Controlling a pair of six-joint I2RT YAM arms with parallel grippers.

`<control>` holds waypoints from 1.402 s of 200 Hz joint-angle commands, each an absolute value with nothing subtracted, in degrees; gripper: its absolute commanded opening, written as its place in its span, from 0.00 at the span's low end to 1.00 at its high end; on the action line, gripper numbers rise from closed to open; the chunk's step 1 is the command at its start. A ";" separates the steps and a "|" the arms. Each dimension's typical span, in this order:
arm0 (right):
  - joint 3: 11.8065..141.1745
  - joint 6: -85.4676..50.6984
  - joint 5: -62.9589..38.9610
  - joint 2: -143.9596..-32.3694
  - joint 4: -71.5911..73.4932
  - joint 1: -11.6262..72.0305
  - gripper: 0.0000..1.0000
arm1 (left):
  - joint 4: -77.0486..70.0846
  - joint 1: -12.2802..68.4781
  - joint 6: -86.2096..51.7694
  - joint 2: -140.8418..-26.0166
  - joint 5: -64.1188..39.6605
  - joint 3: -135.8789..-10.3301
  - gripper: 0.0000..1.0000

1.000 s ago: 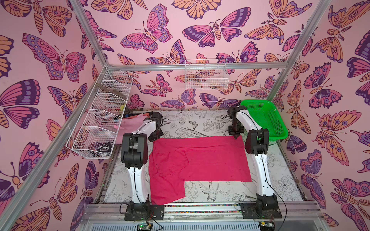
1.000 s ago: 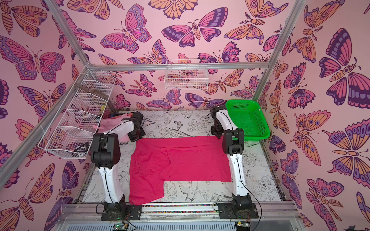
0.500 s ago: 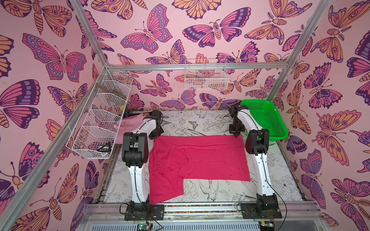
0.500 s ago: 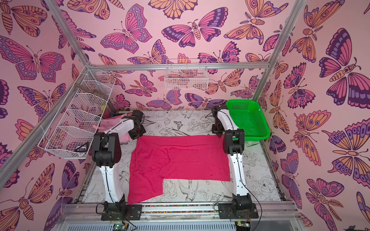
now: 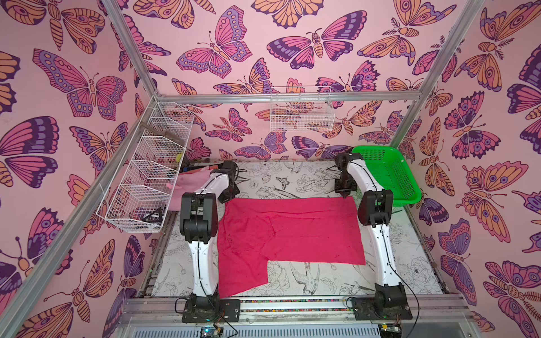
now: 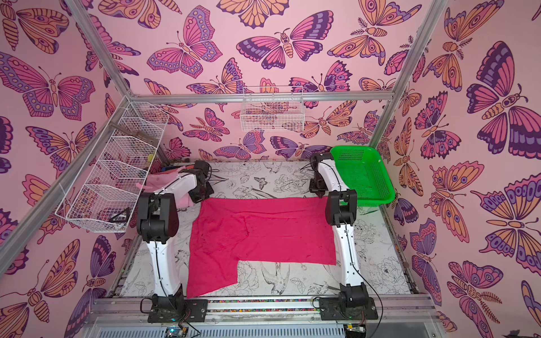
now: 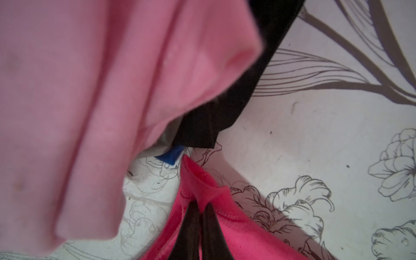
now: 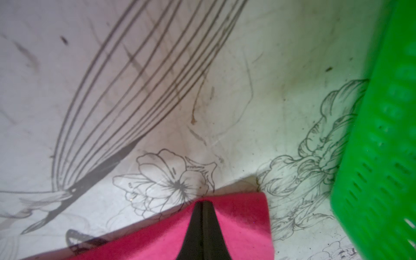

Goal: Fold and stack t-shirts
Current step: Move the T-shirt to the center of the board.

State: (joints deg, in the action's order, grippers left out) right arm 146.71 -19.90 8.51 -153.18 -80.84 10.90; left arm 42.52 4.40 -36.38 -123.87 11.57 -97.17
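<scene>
The crimson soft cloth t-shirt [image 5: 289, 234] is lying spread on the flower-printed white counter [image 5: 292, 281], one flap reaching toward my bases. At its far edge my left gripper [image 7: 199, 209] and right gripper [image 8: 203, 203] are each pinching a corner, jaws closed. I am judging this the flattening step. Next, I should be opening my right gripper and then closing it again.

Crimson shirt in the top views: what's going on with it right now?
Both arms have it by its far edge. The left gripper is shut on the far left corner of the crimson t-shirt, and the right gripper is shut on the far right corner. The shirt lies spread out flat, one flap reaching toward the near side. A light pink t-shirt sits at the far left, the green basket at the far right.
</scene>
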 commanded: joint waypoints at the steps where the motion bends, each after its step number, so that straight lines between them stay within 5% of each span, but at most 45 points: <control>1: 146.97 -20.90 9.05 -155.57 -76.97 10.38 0.00 | 43.09 3.54 -35.64 -124.94 11.87 -98.35 0.06; 26: 145.31 -21.10 9.85 -153.27 -76.54 10.37 0.03 | 43.07 3.51 -35.63 -124.85 11.88 -98.22 0.06; 79: 136.60 -21.63 12.28 -145.24 -74.62 10.40 0.53 | 43.08 3.47 -35.99 -124.63 11.18 -98.04 0.06; 118: 134.41 -22.14 12.91 -144.84 -75.92 10.36 0.72 | 43.08 3.51 -36.21 -124.35 11.08 -97.82 0.06; 153: 132.98 -22.67 11.94 -145.58 -75.56 10.46 0.72 | 43.07 3.53 -36.16 -124.32 11.30 -97.62 0.06; 244: 127.89 -23.78 6.43 -147.18 -72.86 10.73 0.52 | 43.07 3.49 -36.05 -123.72 11.89 -97.18 0.06; 280: 128.45 -23.78 6.19 -147.39 -73.11 10.68 0.30 | 43.10 3.47 -36.06 -123.88 11.78 -97.21 0.06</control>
